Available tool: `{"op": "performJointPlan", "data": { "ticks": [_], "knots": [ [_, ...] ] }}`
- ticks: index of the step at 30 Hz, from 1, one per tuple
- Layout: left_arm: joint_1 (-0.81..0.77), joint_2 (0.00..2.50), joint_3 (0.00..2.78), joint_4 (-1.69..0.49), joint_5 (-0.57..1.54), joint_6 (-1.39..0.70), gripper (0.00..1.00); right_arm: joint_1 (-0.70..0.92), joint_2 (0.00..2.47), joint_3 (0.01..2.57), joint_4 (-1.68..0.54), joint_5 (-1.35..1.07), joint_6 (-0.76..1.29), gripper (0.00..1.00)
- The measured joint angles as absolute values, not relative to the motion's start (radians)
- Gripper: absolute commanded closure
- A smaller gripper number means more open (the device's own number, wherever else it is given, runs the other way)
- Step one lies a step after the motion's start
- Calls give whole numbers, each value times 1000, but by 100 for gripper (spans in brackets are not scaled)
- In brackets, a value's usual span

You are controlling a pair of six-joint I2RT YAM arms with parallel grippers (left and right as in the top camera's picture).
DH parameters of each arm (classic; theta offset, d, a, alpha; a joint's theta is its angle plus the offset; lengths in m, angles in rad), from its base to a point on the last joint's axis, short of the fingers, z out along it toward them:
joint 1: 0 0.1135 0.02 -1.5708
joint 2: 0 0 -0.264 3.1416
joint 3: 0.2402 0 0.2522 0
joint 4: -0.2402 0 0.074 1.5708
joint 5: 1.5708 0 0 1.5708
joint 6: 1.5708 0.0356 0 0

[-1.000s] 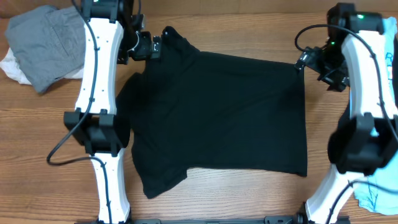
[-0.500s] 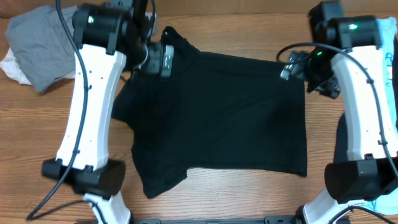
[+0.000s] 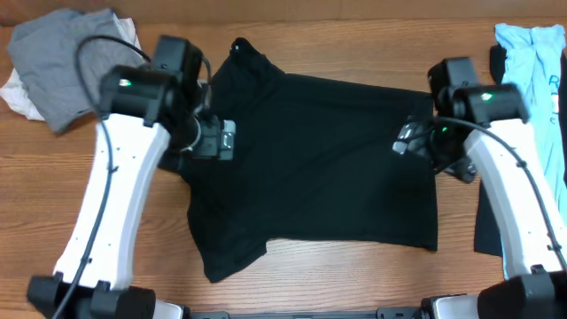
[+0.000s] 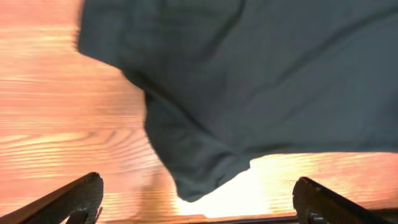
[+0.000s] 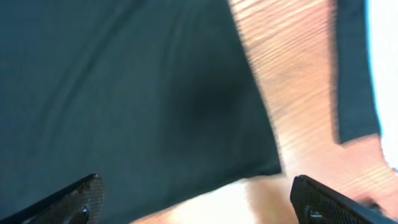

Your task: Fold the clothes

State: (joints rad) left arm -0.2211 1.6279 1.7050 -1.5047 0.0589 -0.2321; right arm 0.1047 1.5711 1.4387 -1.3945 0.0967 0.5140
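The black T-shirt (image 3: 328, 168) lies spread flat on the wooden table, one sleeve at the back left and one sleeve at the front left. My left gripper (image 3: 223, 140) hovers over the shirt's left side, open and empty. In the left wrist view (image 4: 198, 190) the shirt's sleeve (image 4: 199, 162) lies ahead between the wide-apart fingers. My right gripper (image 3: 406, 140) hovers over the shirt's right side, open and empty. In the right wrist view (image 5: 198, 186) the shirt's hem corner (image 5: 137, 99) fills much of the frame.
A grey garment (image 3: 66, 62) lies on a white piece (image 3: 16, 96) at the back left. A light-blue shirt (image 3: 532, 53) lies at the back right, with a dark piece (image 3: 485, 226) beside my right arm. That dark piece also shows in the right wrist view (image 5: 354, 74).
Both arms have swung from the shirt's back edge toward the front, and their grippers are now over the shirt. The shirt itself has not moved.
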Motion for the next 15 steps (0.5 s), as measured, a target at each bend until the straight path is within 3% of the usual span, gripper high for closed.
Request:
{"op": "performJointPlan", "data": {
  "ticks": [7, 8, 12, 15],
  "knots": [
    [-221, 1654, 1339, -1283, 139, -255, 91, 89, 1591, 1152, -1179, -9, 489, 65],
    [-221, 1654, 1297, -1254, 153, -260, 96, 80, 1591, 1128, -1158, -25, 485, 71],
    [-220, 1654, 1154, -1133, 208, -263, 96, 35, 1591, 1064, -1074, -88, 488, 93],
    [-220, 1654, 1071, -1084, 229, -282, 96, 8, 1591, 1035, -1053, -117, 493, 96]
  ]
}}
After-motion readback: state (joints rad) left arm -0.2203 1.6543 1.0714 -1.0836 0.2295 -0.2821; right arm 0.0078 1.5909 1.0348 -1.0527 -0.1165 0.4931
